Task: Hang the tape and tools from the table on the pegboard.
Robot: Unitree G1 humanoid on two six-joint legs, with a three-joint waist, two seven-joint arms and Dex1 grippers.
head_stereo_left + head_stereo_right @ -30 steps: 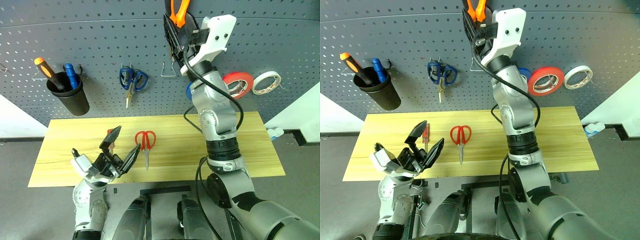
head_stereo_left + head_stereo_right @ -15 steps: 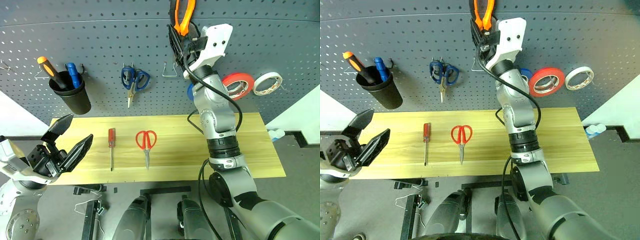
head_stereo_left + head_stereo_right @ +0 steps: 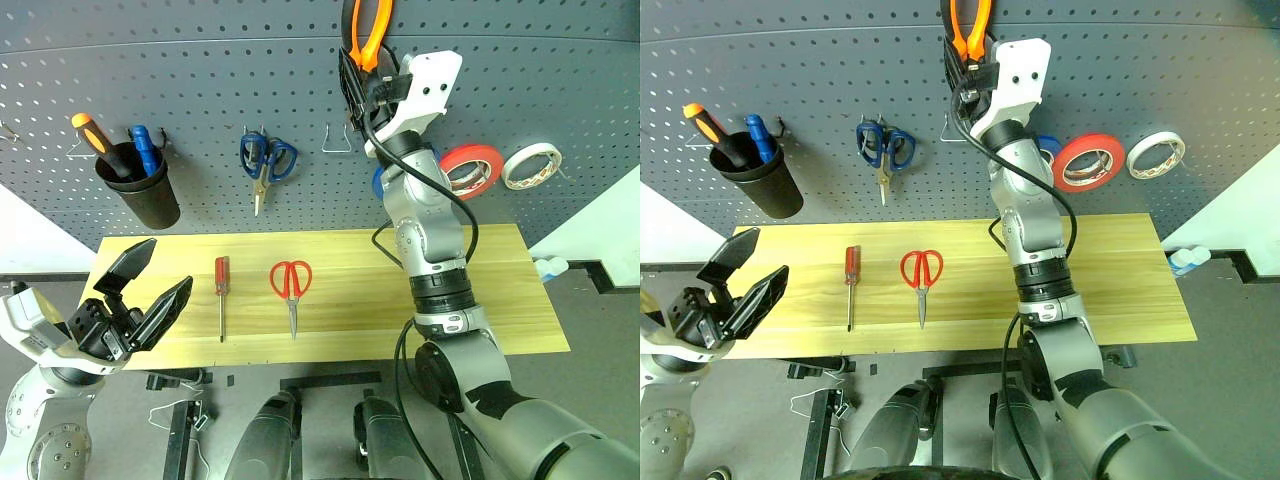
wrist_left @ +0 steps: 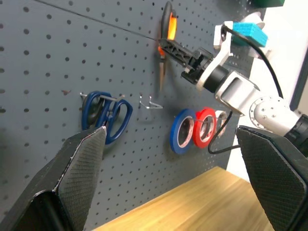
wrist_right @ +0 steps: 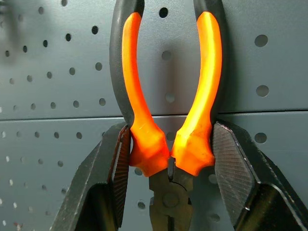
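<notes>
Right gripper [image 5: 168, 159] clamped on the orange-and-black pliers [image 5: 166, 96], fingers [image 5: 113, 168] pressing both handles near the joint, handles pointing up against the pegboard [image 3: 820, 90]. In the head views, held high on the panel, above a bare wire hook [image 3: 337, 141]. No brand, label or readable writing visible on the pliers, the tools or the tape rolls.

Left gripper [image 3: 140, 295] spread wide and empty, hanging at the near left corner of the table [image 3: 500, 300], its fingers over the tabletop's left end.

On the table: red-handled screwdriver [image 3: 221, 295] lying lengthwise, handle toward the board; just beside it to the right, red-handled scissors [image 3: 291, 290], blades toward the front edge. The two apart, not touching.

On the pegboard: red tape [image 3: 1090, 162] hanging right of the right arm, overlapping a blue roll [image 4: 181, 135] seen beside it from the left wrist; white roll [image 3: 1156, 154] further right. Blue-handled scissors [image 3: 264, 163] hanging left of the wire hook. Black cup [image 3: 140, 190] at far left, holding an orange-and-black screwdriver [image 3: 92, 133] and a blue screwdriver [image 3: 140, 145].
</notes>
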